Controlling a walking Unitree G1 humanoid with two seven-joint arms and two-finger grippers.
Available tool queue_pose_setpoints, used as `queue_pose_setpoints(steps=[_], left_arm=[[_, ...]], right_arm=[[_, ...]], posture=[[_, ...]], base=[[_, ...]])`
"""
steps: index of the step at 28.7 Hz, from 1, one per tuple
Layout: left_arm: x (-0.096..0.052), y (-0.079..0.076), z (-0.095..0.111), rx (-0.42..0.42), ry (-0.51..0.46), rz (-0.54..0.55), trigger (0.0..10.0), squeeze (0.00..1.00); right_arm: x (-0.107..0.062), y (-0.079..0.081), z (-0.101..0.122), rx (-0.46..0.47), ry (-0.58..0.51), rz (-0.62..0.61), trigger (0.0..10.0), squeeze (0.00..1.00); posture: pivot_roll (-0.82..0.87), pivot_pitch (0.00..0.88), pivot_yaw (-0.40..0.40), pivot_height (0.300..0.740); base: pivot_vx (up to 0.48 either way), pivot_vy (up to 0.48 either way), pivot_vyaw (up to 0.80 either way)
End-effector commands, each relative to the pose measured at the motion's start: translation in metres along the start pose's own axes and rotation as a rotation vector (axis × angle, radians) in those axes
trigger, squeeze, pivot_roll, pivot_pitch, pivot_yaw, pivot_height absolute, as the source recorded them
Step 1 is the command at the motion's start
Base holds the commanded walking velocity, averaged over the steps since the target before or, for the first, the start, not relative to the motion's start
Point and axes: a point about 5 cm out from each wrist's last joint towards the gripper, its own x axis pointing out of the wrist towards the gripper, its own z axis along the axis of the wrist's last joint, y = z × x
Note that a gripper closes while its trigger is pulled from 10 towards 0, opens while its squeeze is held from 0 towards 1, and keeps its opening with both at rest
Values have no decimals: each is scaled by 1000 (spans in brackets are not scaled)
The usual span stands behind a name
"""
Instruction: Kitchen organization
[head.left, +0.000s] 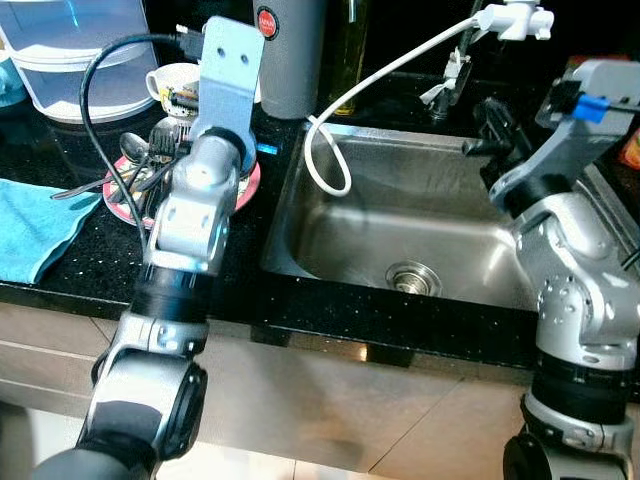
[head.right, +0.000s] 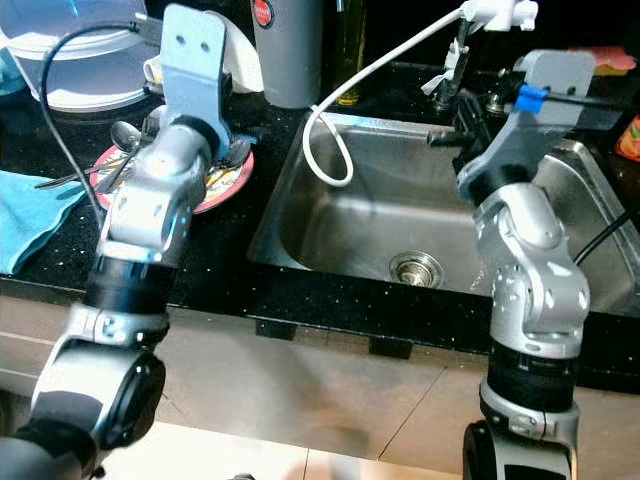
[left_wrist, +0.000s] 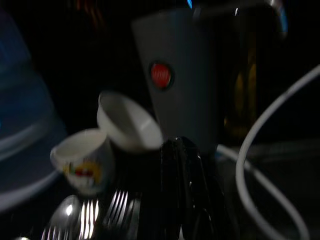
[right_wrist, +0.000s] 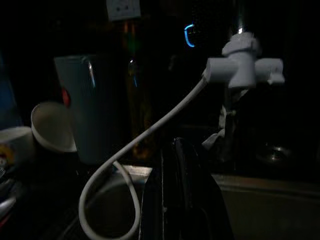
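Pink plate (head.right: 222, 185) on black table (head.left: 90, 260), left of sink (head.left: 420, 225), loaded with spoons and forks (head.left: 140, 165). Two white cups (left_wrist: 82, 160) behind it, beside grey canister (head.left: 290, 55). Sink basin holds only a drain and a white hose (head.left: 325, 160) looping in from the faucet. Blue cloth (head.left: 30, 225) at far left. Left tool (left_wrist: 180, 190) above plate, fingers pressed together. Right tool (right_wrist: 175, 200) over sink, fingers together, nothing pinched.

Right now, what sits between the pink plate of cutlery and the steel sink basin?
In the left eye view, only a bare strip of black speckled countertop separates the pink plate of cutlery from the steel sink basin; the left gripper's arm hangs over the plate.
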Motion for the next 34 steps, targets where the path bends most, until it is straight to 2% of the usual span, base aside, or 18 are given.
queue_pose_setpoints(steps=[1, 4, 9, 12, 15, 19, 25, 27, 29, 34], left_arm=[[3, 1, -4, -18, -5, 16, 10000, 0], [3, 0, -9, -43, 2, 30, 10000, 0], [5, -9, -16, -75, 68, 13, 10000, 0], [10, -14, -13, -76, 21, 10, 10000, 0], [12, -18, -19, -80, 15, 19, 10000, 0], [13, -18, -12, 1, -63, 26, 10000, 0], [20, -14, -6, 37, -117, -3, 10000, 0], [20, -14, -7, 21, -131, -4, 10000, 0], [16, -22, -12, -19, -147, -45, 10000, 0], [13, -32, -9, -11, -202, -79, 10000, 0]], right_arm=[[0, -5, -4, 21, 7, -35, 10000, 0], [-2, -8, -6, 22, 11, -49, 10000, 0], [-2, -16, -1, -58, -20, -99, 10000, 0], [0, -18, 6, -80, -64, -116, 10000, 0], [3, -17, 8, -84, -82, -124, 10000, 0], [3, -13, 7, -102, -83, -111, 10000, 0], [4, -12, 4, -118, -87, -111, 10000, 0], [3, -11, 2, -121, -85, -111, 10000, 0], [0, -6, -4, -122, -73, -102, 10000, 0], [1, -2, -11, -139, -63, -88, 10000, 0]], posture=[[31, 0, 7, 740], [17, 0, 5, 740], [-5, 0, -3, 740], [-15, 0, -14, 740], [-30, 0, -23, 740], [-28, 0, -28, 740], [-24, 0, -24, 740], [-31, 0, -26, 740], [-20, 0, -31, 740], [0, 0, -54, 740]], base=[[0, 0, 0], [0, 0, 0], [0, 0, 0], [0, 0, 0], [0, 0, 0], [0, 0, 0], [0, 0, 0], [0, 0, 0], [0, 0, 0], [0, 0, 0]])
